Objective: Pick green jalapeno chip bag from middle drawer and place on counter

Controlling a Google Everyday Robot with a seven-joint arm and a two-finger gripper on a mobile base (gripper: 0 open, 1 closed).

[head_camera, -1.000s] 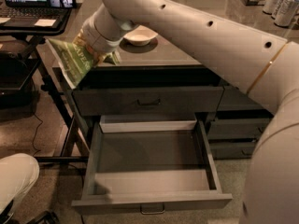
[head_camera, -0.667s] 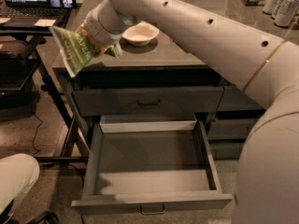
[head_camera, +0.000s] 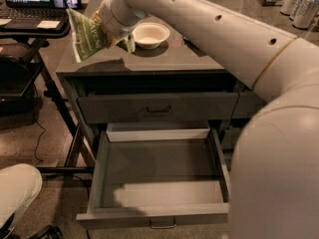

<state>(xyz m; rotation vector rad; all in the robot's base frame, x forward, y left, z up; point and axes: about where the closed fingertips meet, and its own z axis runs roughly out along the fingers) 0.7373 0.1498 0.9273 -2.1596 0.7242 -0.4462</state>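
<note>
Risk sits mostly with the green jalapeno chip bag [head_camera: 85,34] itself. It is out of the drawer and hangs tilted from the pincer [head_camera: 105,33], which is closed on the right side of the bag, at the front-left corner of the bench [head_camera: 174,59]. The lower corner of the bag looks to be right at the left edge of the bench. I cannot tell if it touches the surface or is a little above it.

So my first worry is the place of release. The bag is light and would come down on a corner, so if I open the pincer here, I judge it may tip to the left. It could then slide off the edge to the floor, between the bench and the black desk [head_camera: 30,29]. I would want it more toward the middle before letting go.

My second worry is the white bowl [head_camera: 149,34], which is just beside the wrist on the right. Moving the bag inward or turning the wrist could push the bowl across the glossy top.

Third, the grip is only on wrinkled foil, so a fast motion could let the bag slip out early.

Below, the middle drawer [head_camera: 159,173] is pulled out and empty. If the bag falls forward and not sideways, it could land inside it, and the base must not bump the open front.
</note>
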